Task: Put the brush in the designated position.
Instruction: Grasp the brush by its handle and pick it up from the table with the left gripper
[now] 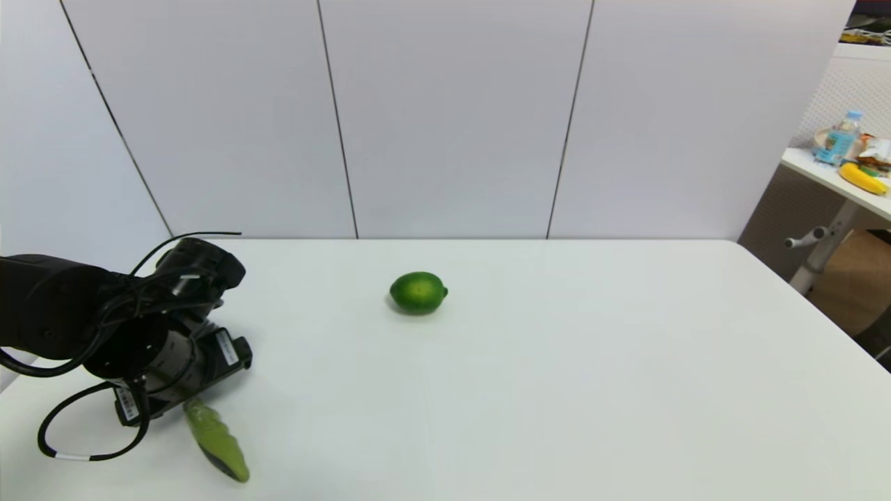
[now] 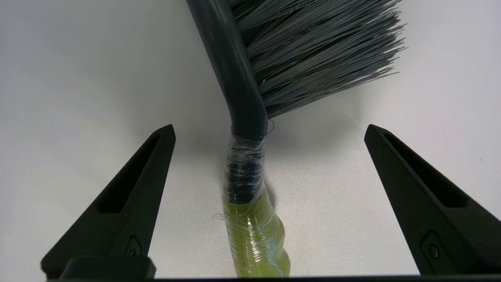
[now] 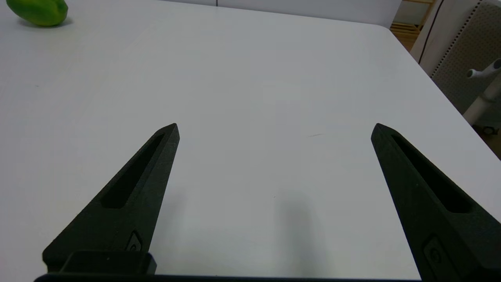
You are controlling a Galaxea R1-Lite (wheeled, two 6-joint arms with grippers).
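Observation:
The brush lies on the white table (image 1: 557, 390) at the near left. Only its ridged lime-green handle (image 1: 216, 442) sticks out from under my left arm in the head view. The left wrist view shows the dark grey head (image 2: 238, 78), the fan of grey bristles (image 2: 313, 51) and the handle (image 2: 254, 239), with clear film wrapped around the neck. My left gripper (image 2: 270, 129) is open, a finger on each side of the neck and neither touching it. Its fingertips are hidden in the head view. My right gripper (image 3: 274, 125) is open over bare table, holding nothing.
A round green lime (image 1: 418, 292) sits mid-table toward the back, also visible as the lime (image 3: 38, 11) in the right wrist view. Past the table's right edge stands a side table (image 1: 828, 174) with a bottle and a banana. Wall panels close the back.

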